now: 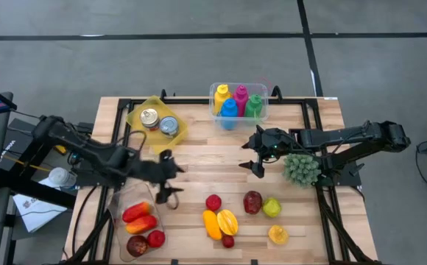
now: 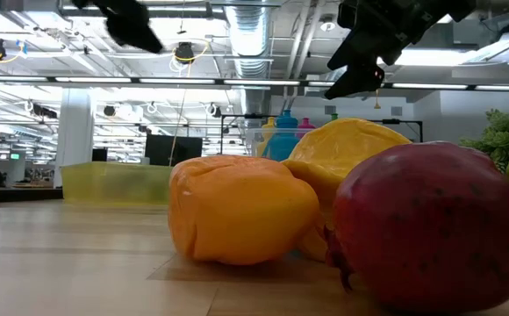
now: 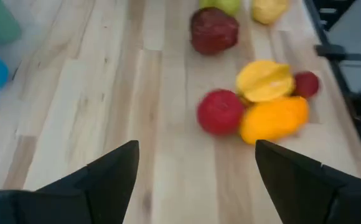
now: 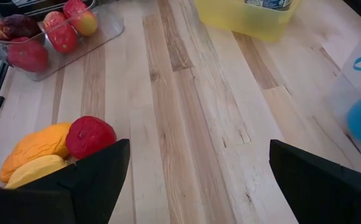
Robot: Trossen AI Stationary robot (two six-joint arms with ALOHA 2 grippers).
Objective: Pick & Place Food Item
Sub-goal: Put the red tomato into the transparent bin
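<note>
step: reach for next food item, none held | L claw [image 1: 171, 180] released, jaws wide, above bench [image 1: 199, 158]; red fruit [image 1: 213, 202] just ahead | R claw [image 1: 253, 156] released, waits near bottle bin [image 1: 237, 103] | next: L drops onto red fruit, grips, carries to tray [image 1: 141, 228] beside it | count: ~7 loose fruit, 4 in tray, 2 cans, 4 bottles

No legible text anywhere.

Overhead, tabletop-level and two wrist views, all sharing the orange fruit [image 1: 211, 224].
</note>
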